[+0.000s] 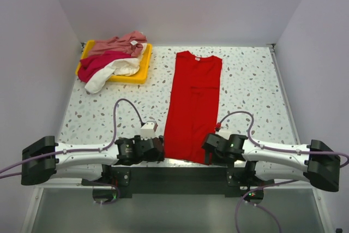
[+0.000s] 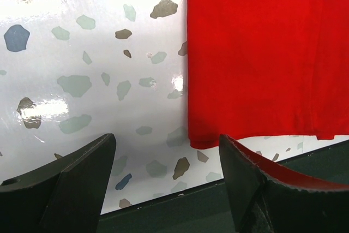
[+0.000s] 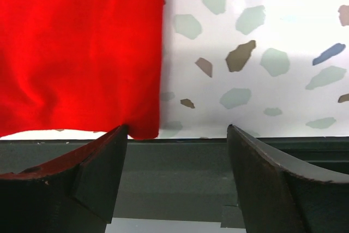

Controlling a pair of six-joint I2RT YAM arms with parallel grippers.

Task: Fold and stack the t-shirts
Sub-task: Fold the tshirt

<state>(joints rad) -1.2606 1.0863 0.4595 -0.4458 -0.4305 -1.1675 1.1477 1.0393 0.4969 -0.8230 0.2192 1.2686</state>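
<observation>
- Red cloth dominated the top view: the red t-shirt (image 1: 192,107) lay flat on the speckled table (image 1: 251,80). It was folded into a long narrow strip running from 12 o'clock, collar end, down to 6 o'clock, hem end.
- At 10 o'clock on the table sat the yellow tray (image 1: 143,72). Heaped loosely in it were the dusty pink t-shirt (image 1: 117,45), the crimson t-shirt (image 1: 95,65) and the cream t-shirt (image 1: 112,73), the cream one spilling over the tray's near rim.
- The left gripper (image 1: 158,148) sat at 7 o'clock of the red strip, just beside its hem corner. The right gripper (image 1: 210,148) sat at 5 o'clock, beside the other hem corner.
- Left wrist view: the left gripper (image 2: 167,140) stood wide apart with bare table (image 2: 82,80) and the red t-shirt's hem corner between its fingers (image 2: 82,178), holding nothing. The red t-shirt (image 2: 262,53) filled the 1 to 3 o'clock part, its hem corner just beside the right-hand finger.
- Right wrist view: the right gripper (image 3: 177,132) was likewise spread wide and empty. The red t-shirt (image 3: 82,47) filled 9 to 12 o'clock, its hem corner close by the left-hand finger's tip; whether they touched I could not tell. A dark rail (image 3: 174,167) crossed at 6 o'clock.
</observation>
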